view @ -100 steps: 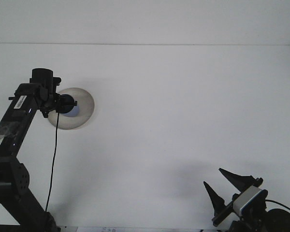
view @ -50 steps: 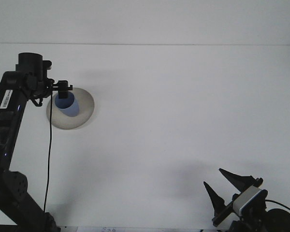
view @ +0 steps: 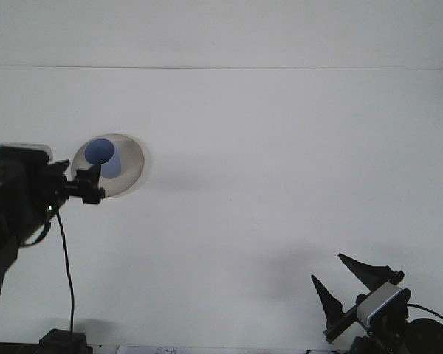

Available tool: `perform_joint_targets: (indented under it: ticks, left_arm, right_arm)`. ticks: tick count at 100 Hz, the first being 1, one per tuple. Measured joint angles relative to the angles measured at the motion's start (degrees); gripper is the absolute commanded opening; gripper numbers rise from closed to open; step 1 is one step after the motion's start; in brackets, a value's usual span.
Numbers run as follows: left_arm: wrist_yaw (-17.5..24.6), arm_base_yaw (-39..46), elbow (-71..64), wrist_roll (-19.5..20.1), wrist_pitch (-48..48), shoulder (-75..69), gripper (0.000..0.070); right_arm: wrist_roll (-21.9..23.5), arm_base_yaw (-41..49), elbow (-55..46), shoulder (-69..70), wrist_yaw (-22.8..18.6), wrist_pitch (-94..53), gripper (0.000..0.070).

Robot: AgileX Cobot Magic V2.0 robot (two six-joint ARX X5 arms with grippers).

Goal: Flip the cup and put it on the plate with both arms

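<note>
White worktop [view: 266,184] carries a grey plate [view: 130,171] where the blue cup [view: 102,156] stands free, seemingly delivered; the left hand [view: 86,186] beside it grips nothing, while the right hand [view: 347,284] idles spread and empty.

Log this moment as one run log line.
stage: cup placed | blue cup: on plate, free | left gripper: beside plate, not holding | right gripper: open, idle near table front edge
</note>
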Motion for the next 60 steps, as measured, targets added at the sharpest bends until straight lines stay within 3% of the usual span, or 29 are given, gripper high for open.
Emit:
perform_joint_targets:
  ticks: [25,29,33,39,42,60]
  left_arm:
    - [0.8,-9.3,-26.6,-8.6,4.7,-23.1,0.0431]
    - [0.7,-9.8,-29.4,-9.7,5.2,-25.7,0.0409]
    - [0.7,-10.1,-31.7,-10.6,5.2,-27.7,0.0352]
    - [0.7,-10.5,-34.1,-11.1,4.8,-29.6,0.0126]
    - [0.7,-10.7,-34.6,-11.3,4.2,-30.2,0.0000]
    - [0.7,-10.7,-34.7,-12.0,3.9,-32.2,0.0016]
  right_arm:
    - [0.0,0.0,0.0,0.0,0.0,-0.1,0.0482]
    - [0.0,0.0,0.0,0.0,0.0,-0.3,0.0422]
    - [0.1,0.0,0.0,0.0,0.0,-0.6,0.0280]
    - [0.2,0.0,0.0,0.0,0.0,-0.8,0.0000]
    - [0.2,0.0,0.0,0.0,0.0,-0.8,0.0001]
    - [0.2,0.0,0.0,0.0,0.0,-0.7,0.0006]
